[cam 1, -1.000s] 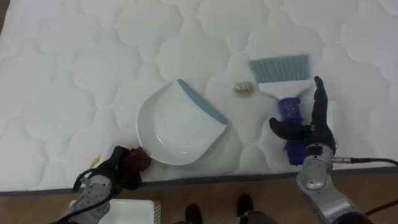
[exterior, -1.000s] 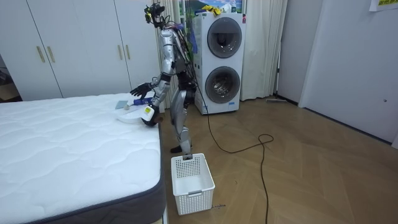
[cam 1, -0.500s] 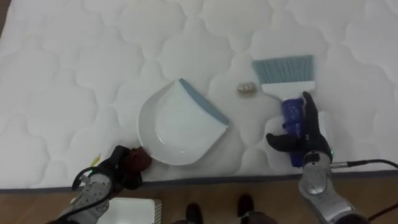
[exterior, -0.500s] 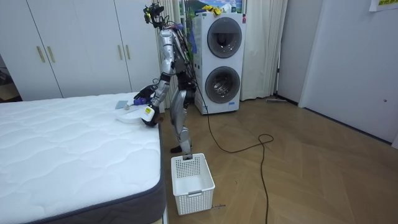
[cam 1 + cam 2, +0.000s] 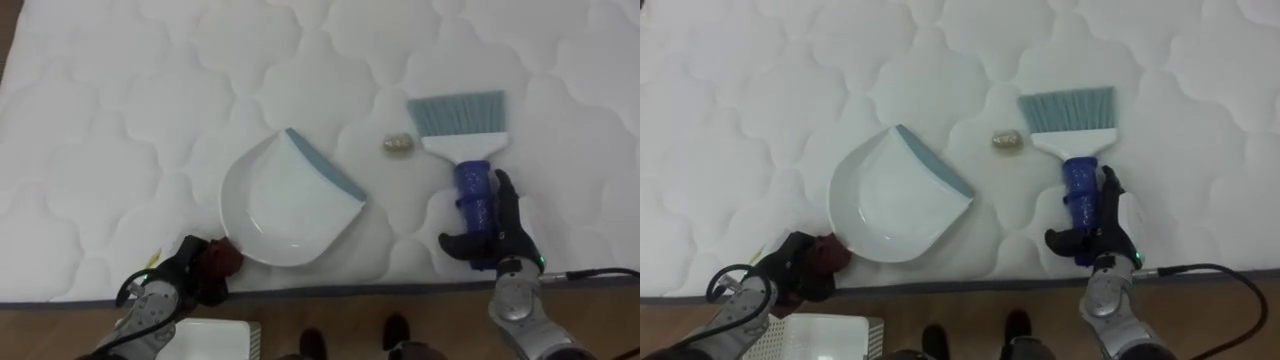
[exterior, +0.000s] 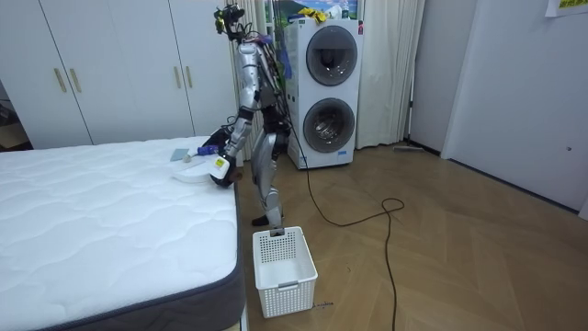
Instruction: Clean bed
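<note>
The mattress (image 5: 120, 120) ends in a dark piped edge along the near side of the eye views, and bare wooden floor (image 6: 441, 239) lies just beyond it. The robot stands at that edge. In the room view it is at the far corner of the bed, with the stacked washing machines (image 6: 331, 87) behind it. A white basket (image 6: 287, 276) sits on the floor by the bed's near corner, and the floor is open to the room view's right.

The white dustpan (image 5: 280, 205) lies flat near the edge with its blue-grey lip facing far and right. The left hand (image 5: 160, 295) is clenched around the pan's dark red handle (image 5: 220, 257) at the mattress edge. A small crumpled scrap (image 5: 397, 144) lies between the lip and the brush (image 5: 465, 145), apart from both. The brush lies with its bristles far and its blue handle pointing near.

The right hand (image 5: 500, 240) rests at the near end of that handle. Its fingers are straight along the handle's right side, not wrapped around it, and its thumb reaches across below the tip.

A second ago those fingers reached up beside the brush head. The hand has since drawn back towards the near edge. The brush, the pan and the scrap have not moved.
</note>
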Motion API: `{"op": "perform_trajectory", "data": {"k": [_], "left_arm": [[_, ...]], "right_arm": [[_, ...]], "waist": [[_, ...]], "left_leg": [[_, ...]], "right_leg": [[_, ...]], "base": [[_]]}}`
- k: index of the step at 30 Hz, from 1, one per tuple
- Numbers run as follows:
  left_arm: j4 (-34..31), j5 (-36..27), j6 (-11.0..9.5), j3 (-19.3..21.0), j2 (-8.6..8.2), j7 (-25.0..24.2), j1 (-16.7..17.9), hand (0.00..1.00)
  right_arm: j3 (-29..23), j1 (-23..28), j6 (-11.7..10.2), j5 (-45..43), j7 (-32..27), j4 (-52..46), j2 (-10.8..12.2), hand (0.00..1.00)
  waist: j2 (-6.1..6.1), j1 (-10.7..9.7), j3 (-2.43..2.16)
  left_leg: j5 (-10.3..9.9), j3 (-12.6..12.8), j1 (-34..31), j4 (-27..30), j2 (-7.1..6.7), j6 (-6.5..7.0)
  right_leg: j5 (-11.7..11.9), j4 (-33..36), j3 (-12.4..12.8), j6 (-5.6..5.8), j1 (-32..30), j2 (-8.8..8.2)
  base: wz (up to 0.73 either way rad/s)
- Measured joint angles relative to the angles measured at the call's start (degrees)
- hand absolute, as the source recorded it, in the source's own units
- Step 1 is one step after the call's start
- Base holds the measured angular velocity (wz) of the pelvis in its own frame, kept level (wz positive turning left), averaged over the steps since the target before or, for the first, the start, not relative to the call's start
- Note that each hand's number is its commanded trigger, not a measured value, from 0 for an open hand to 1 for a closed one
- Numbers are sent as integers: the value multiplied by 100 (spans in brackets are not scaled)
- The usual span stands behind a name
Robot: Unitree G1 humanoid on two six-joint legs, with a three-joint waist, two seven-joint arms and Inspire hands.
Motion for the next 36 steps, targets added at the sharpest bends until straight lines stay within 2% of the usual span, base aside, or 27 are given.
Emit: {"op": "perform_trajectory", "data": {"k": [6,16,20,21,22,23,28,32,36], "left_arm": [[17,3,36,25,24,22,22,100],[25,8,97,25,66,29,31,100],[32,1,109,16,65,29,18,100],[32,-4,117,16,65,29,18,100],[32,-7,124,17,65,29,18,100],[33,-8,144,18,68,29,16,100],[32,-7,196,18,69,30,13,100],[32,-6,269,18,69,29,2,100],[9,-6,290,18,69,26,-20,100]], "right_arm": [[-1,-3,1,-102,56,166,-60,0],[6,-9,14,-198,227,298,-130,0],[6,-69,27,-222,291,485,-134,0],[6,-91,84,-214,301,498,-134,31],[6,-98,102,-202,301,504,-134,80],[6,-112,125,-200,302,519,-134,100],[-52,-280,218,-149,271,695,-174,100],[-111,-499,402,-81,295,834,-395,100],[-295,-646,570,49,297,954,-424,100]], "waist": [[14,84,-6],[-6,86,-18],[-8,75,-19],[-9,74,-18],[-9,75,-18],[-9,79,-18],[-7,85,-17],[-1,82,-9],[-7,83,4]], "left_leg": [[1,15,60,-36,-7,0],[3,26,86,-77,-20,1],[3,-44,119,-75,-15,1],[3,-60,121,-72,-17,1],[3,-65,121,-69,-19,1],[3,-70,117,-68,-22,1],[-3,-89,100,-19,-12,7],[-10,-100,80,21,-1,9],[-34,-108,33,64,14,2]], "right_leg": [[0,-9,17,0,34,3],[-3,-30,14,6,73,7],[-1,-95,-86,7,167,-3],[-2,-100,-107,7,183,-8],[-2,-99,-113,7,187,-14],[-2,-100,-119,8,188,-25],[-3,-99,-130,10,210,-8],[-3,-84,-130,9,211,6],[-4,-77,-130,8,180,1]], "base": [[-1],[0],[7],[11],[7],[4],[1],[0],[0]]}}
